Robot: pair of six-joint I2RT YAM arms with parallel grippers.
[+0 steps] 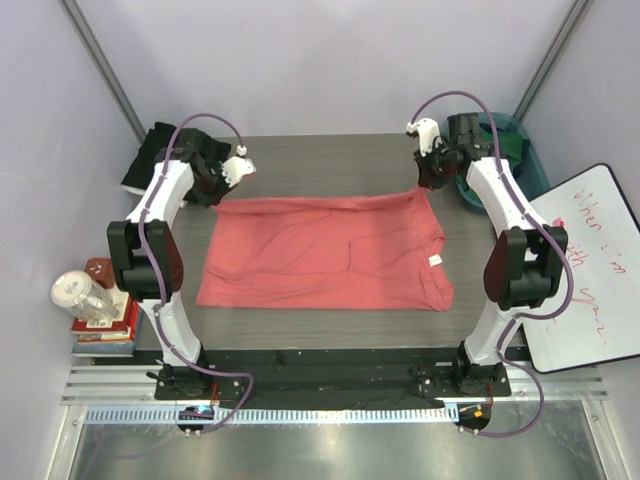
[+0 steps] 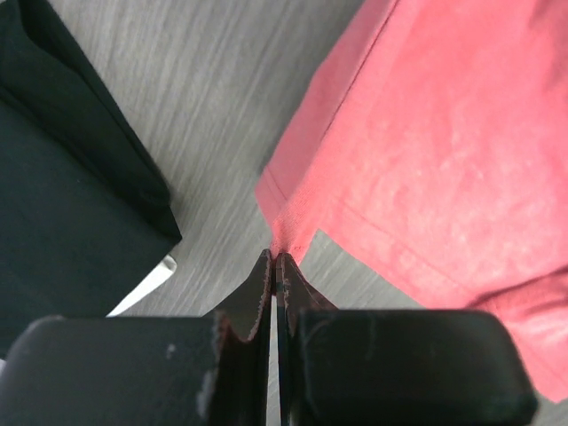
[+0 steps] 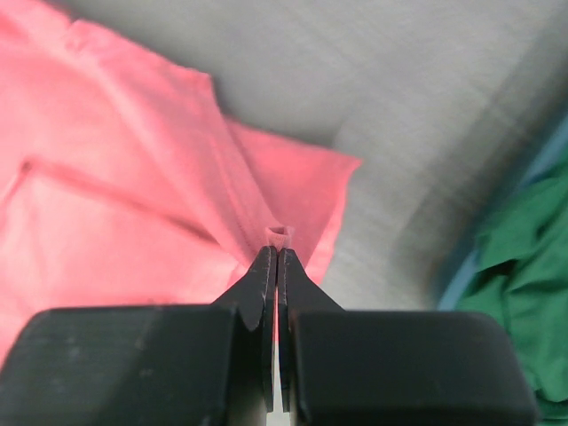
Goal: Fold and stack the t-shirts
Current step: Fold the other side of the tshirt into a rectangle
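Note:
The coral-pink t-shirt [image 1: 325, 250] lies spread on the grey table, its small white tag [image 1: 436, 261] near the right edge. My left gripper [image 1: 218, 192] is shut on the shirt's far left corner [image 2: 286, 232]. My right gripper [image 1: 428, 182] is shut on the far right corner [image 3: 280, 235], pinching a small fold. The black t-shirt [image 1: 150, 160] lies folded at the table's far left corner and shows in the left wrist view [image 2: 62, 195]. The dark green t-shirt [image 1: 512, 150] sits in the teal basket and shows in the right wrist view [image 3: 524, 266].
The teal basket [image 1: 535, 165] stands on the table's far right corner. A whiteboard [image 1: 590, 270] leans at the right. Books with a jar [image 1: 95, 305] sit at the left. The table's front edge [image 1: 320, 345] runs just past the shirt's near hem.

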